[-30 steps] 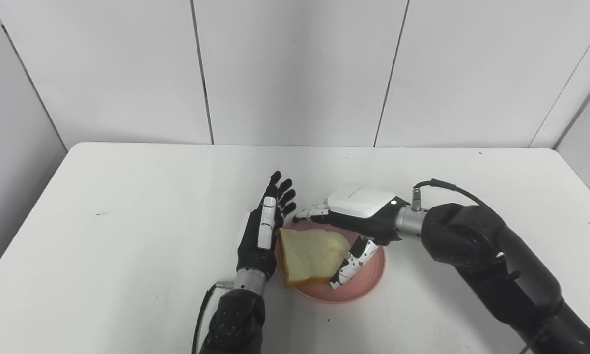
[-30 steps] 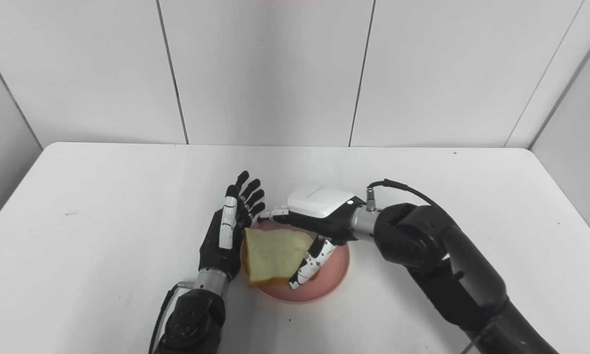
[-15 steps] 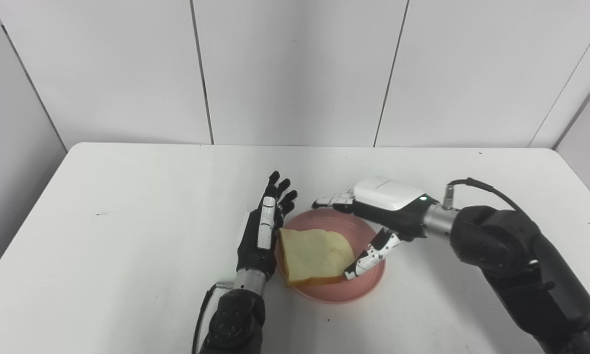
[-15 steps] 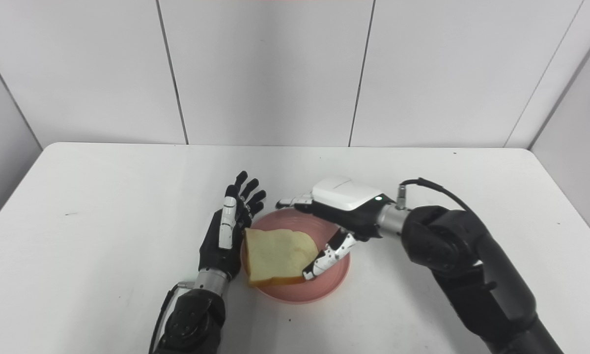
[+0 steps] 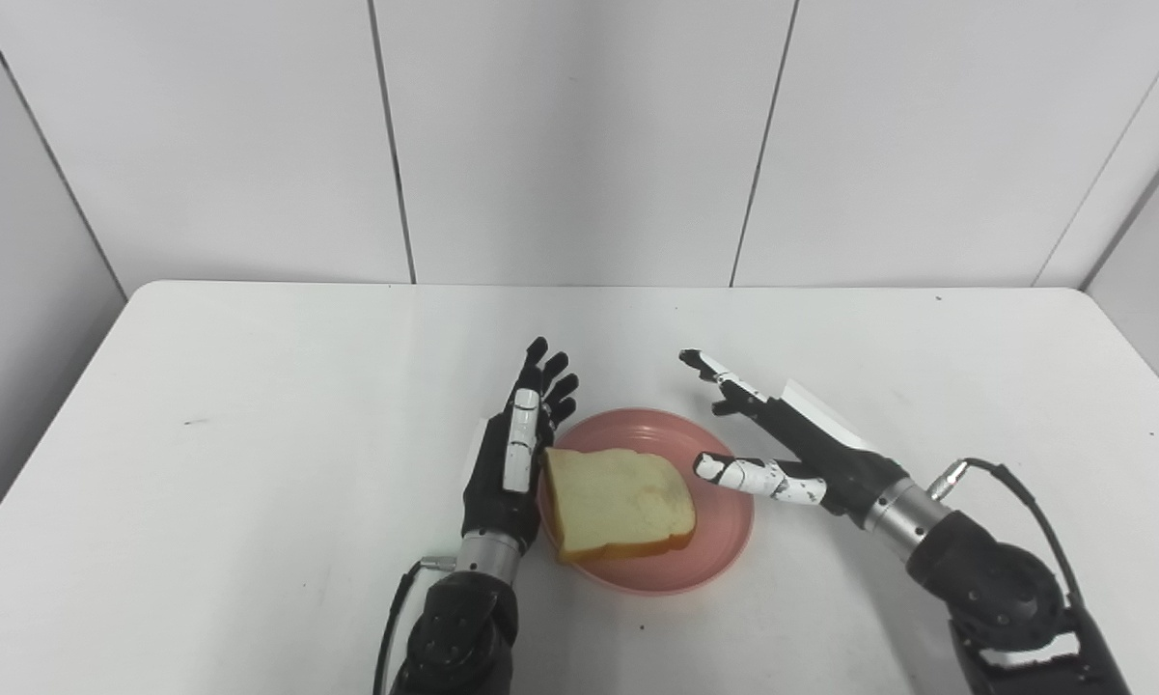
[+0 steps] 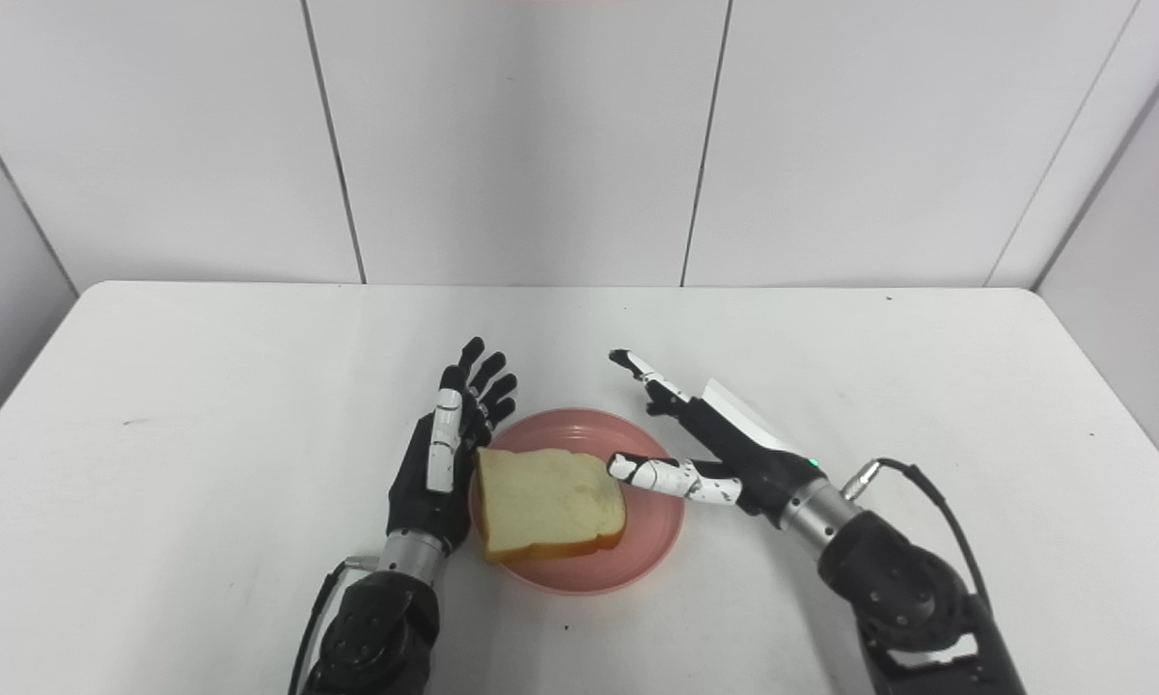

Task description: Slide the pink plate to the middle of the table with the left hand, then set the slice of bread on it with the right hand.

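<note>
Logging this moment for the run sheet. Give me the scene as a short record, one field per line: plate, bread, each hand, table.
plate: pink plate, on the table near its middle
bread: bread lies flat on the plate, toward its left side
left hand: left hand open, fingers straight, edge-on against the plate's left rim
right hand: right hand open, holds nothing, at the plate's right rim, clear of the bread
table: table white
task state: bread is on the plate
</note>
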`<state>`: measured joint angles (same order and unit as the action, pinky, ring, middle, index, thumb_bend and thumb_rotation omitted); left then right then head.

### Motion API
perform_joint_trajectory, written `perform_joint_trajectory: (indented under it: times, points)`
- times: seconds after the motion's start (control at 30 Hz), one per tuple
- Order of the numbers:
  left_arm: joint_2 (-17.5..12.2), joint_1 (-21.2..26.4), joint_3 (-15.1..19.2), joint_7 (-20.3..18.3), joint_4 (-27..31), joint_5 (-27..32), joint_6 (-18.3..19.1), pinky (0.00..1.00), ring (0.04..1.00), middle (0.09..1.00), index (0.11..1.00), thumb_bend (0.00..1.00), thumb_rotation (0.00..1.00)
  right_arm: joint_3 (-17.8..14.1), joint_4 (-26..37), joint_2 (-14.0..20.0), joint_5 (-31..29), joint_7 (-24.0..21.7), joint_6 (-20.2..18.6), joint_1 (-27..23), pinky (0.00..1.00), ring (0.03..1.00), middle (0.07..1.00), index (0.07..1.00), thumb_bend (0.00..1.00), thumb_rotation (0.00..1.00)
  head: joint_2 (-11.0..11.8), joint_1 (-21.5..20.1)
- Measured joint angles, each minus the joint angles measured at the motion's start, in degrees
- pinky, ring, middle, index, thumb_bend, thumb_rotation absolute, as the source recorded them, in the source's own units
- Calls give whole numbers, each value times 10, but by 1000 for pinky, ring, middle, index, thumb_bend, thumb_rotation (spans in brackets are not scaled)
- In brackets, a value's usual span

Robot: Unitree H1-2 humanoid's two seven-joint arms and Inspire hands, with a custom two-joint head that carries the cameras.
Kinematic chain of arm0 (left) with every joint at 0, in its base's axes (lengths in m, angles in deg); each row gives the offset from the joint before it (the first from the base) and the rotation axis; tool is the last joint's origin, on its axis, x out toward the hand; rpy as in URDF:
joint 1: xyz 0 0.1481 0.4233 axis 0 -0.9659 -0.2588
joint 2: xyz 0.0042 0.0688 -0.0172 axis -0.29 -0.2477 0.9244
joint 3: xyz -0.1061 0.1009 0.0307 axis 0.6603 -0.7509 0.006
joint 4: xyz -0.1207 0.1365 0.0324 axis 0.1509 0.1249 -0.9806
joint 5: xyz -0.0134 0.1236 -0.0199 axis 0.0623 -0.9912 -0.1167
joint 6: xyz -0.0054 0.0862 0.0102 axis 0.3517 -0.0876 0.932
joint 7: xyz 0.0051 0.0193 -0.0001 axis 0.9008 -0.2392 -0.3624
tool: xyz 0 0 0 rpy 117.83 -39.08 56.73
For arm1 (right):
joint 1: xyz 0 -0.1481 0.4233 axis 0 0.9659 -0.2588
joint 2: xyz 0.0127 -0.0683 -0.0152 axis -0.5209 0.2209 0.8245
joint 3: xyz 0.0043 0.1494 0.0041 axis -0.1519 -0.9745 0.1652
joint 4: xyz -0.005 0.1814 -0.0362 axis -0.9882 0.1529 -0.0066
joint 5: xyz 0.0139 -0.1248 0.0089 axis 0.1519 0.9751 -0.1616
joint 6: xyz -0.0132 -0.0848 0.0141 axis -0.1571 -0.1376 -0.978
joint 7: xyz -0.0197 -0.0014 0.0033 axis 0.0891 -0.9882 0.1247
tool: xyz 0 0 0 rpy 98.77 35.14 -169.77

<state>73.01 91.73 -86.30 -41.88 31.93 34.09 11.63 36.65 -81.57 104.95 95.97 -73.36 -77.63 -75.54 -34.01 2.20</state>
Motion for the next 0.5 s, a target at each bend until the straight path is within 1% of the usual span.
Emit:
perform_joint_trajectory:
  times: [0.07, 0.13, 0.23, 0.3, 0.4, 0.5]
  points:
    - [-1, -4, 1, 0, 5, 0, 0, 964, 936, 963, 951, 709, 1000, -4, -1, -16, -20, 14, -2, 2, 982, 1000, 1000, 1000, 773, 1000, 0, -6]
    - [-2, -6, 1, 0, 9, 0, 3, 981, 941, 964, 944, 711, 1000, -10, -8, -39, -50, 27, -3, 4, 997, 1000, 1000, 1000, 771, 994, 0, -6]
    - [-4, -11, 1, -4, 16, 0, 10, 997, 949, 965, 939, 713, 1000, -15, -37, -72, -92, 44, -6, 10, 1000, 1000, 1000, 1000, 762, 989, 1, -14]
    - [-6, -16, 0, -9, 25, 0, 12, 1000, 959, 969, 940, 714, 1000, -15, -63, -88, -100, 58, 0, 17, 1000, 1000, 1000, 1000, 767, 995, 0, -15]
    - [-8, -19, -1, -11, 28, 0, 12, 1000, 966, 973, 942, 705, 1000, -19, -96, -104, -104, 88, 24, 31, 1000, 1000, 1000, 1000, 796, 996, -1, -16]
    - [-11, -21, -2, -11, 32, -11, 15, 1000, 965, 969, 941, 695, 1000, -28, -103, -125, -110, 120, 48, 34, 1000, 1000, 1000, 1000, 794, 968, -3, -16]
